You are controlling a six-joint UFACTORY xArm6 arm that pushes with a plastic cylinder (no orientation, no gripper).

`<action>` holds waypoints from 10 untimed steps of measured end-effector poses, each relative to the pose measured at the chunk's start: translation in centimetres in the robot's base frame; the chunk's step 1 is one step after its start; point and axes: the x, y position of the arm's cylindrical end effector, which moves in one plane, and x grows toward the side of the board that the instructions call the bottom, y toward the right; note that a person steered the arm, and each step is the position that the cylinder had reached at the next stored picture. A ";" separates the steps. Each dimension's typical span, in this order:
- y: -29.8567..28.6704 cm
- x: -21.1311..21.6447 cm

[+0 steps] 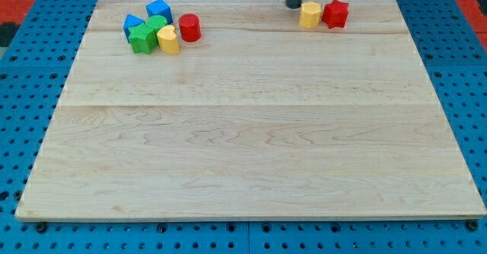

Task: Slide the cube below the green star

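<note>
My tip [294,5] is at the view's top, right of centre, just left of a yellow hexagonal block [310,15], close to it; contact cannot be told. A red star-like block [335,14] sits against the yellow one's right side. The blue cube [159,11] is in a cluster at the view's top left. The green star [141,39] lies below-left of the cube. Another green block [157,23] sits between them. My tip is far to the right of this cluster.
In the cluster, a second blue block [132,24] sits above the green star, a yellow block [168,39] is to the star's right, and a red cylinder [189,28] is right of that. The wooden board [251,147] lies on a blue pegboard.
</note>
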 end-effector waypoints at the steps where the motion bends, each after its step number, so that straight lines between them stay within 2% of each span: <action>1: -4.3 -0.1; 2: -9.0 0.0; 4: -22.4 0.8; 5: -26.4 6.6; 6: -29.0 10.7; 7: -29.0 9.5; 8: -33.8 8.1; 9: -32.9 13.5; 10: -33.2 13.6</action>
